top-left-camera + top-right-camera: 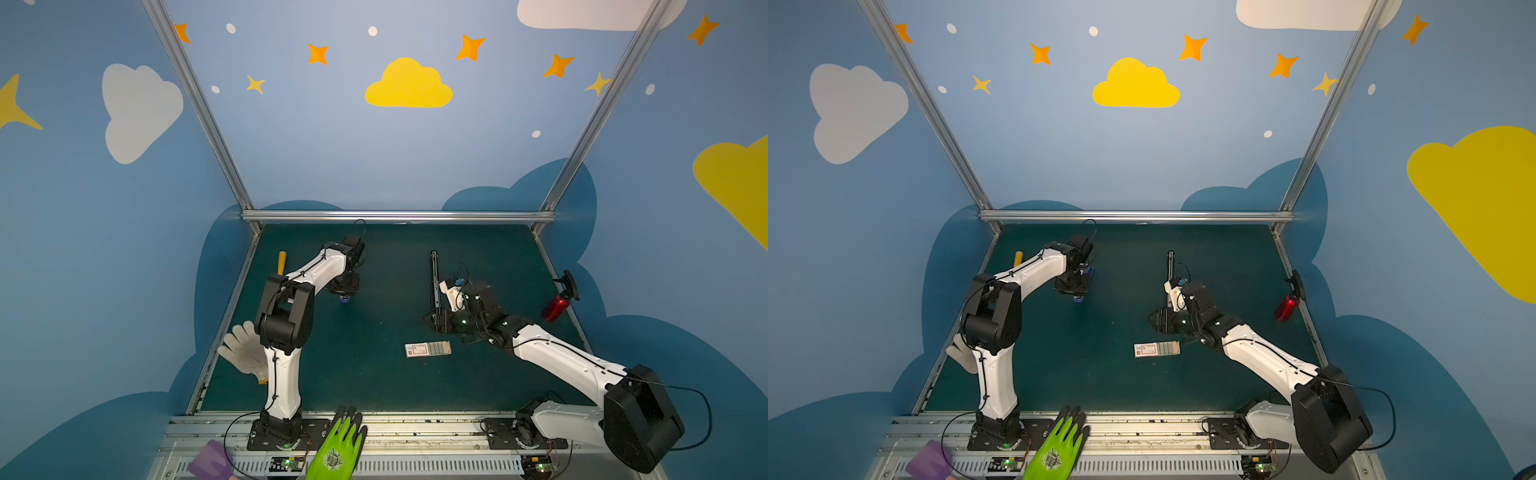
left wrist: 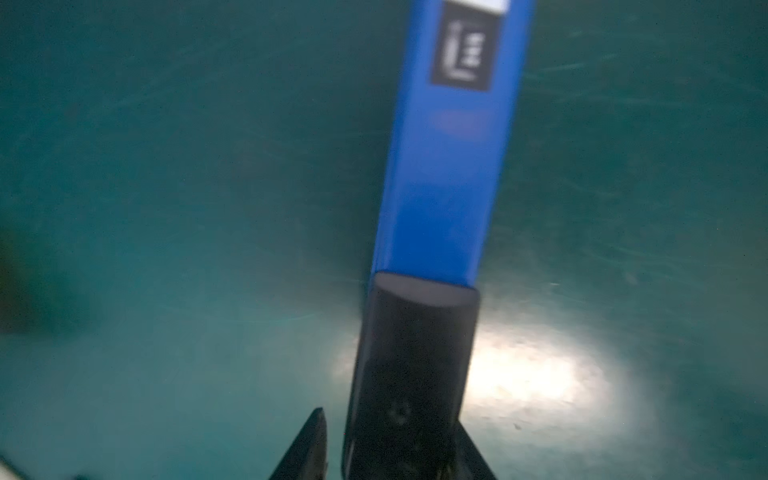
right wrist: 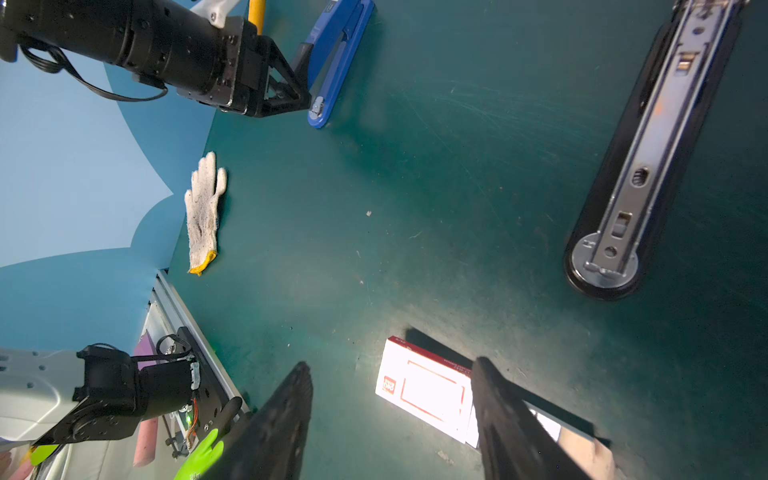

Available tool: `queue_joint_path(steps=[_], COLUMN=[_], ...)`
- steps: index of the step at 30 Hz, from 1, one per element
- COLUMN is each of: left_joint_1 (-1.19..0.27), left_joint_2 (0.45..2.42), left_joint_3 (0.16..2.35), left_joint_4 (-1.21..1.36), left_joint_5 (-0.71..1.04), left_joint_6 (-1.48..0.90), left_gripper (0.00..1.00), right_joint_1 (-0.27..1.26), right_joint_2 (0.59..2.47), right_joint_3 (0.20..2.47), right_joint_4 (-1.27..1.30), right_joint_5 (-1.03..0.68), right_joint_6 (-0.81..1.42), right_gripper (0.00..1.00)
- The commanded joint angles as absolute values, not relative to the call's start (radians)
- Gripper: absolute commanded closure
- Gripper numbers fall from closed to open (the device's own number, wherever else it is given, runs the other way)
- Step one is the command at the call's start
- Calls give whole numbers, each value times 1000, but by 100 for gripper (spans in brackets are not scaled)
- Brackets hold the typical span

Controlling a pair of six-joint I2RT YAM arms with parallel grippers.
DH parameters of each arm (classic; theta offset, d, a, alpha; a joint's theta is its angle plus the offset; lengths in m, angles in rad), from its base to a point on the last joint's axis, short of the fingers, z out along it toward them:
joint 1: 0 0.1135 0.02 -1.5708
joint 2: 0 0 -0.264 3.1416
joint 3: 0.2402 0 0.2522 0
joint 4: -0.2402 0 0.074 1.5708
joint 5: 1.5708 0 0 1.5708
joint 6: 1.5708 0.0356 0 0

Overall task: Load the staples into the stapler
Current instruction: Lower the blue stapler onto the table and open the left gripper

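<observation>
two staplers lie on the dark green desk (image 1: 374, 386): one long black stapler (image 1: 434, 270), swung open with its silvery metal channel facing up, and one blue stapler (image 2: 440, 166) with a black end. there is one white cardboard staple box (image 1: 417, 350) with a red label. its tray is slid partly out and shows silvery-grey strips of staples (image 1: 439, 348) side by side, too small to count. there are two gloves: one white knit glove (image 3: 203, 212) at the desk's 8 o'clock edge and one bright green glove (image 1: 336, 444) on the metal rail at 6 o'clock. one red bottle-like thing (image 1: 557, 306) with a black top sits at the 3 o'clock edge, and one yellow cylinder (image 1: 282, 262) near 10 o'clock.

the right pincer (image 3: 392, 363) hangs with its fingers wide apart and holds nothing. in both top views the staple box lies on the desk just beside it at its 6 o'clock, and the black stapler at its 12 o'clock. the left pincer (image 2: 390, 424) stands partly open astride the blue stapler's black end, with a gap showing at one finger.
</observation>
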State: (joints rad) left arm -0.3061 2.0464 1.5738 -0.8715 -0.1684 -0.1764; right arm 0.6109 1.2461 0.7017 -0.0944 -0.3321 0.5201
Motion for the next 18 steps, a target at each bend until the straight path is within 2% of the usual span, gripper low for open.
queue_joint_path(steps=[1, 11, 18], left_joint_1=[-302, -346, -458], left_joint_2=[2007, 1766, 1491], left_joint_3=[1551, 1378, 1052], left_joint_4=[-896, -816, -548], left_joint_5=[-217, -119, -42], left_joint_6=[-196, -267, -356], left_gripper=[50, 46, 46], right_joint_1=[604, 561, 513], right_joint_2=[1232, 1212, 1214], right_joint_3=[693, 737, 769], right_joint_4=[-117, -229, -317], right_joint_5=[-320, -263, -149], right_joint_6=[526, 503, 482], right_gripper=[38, 34, 35])
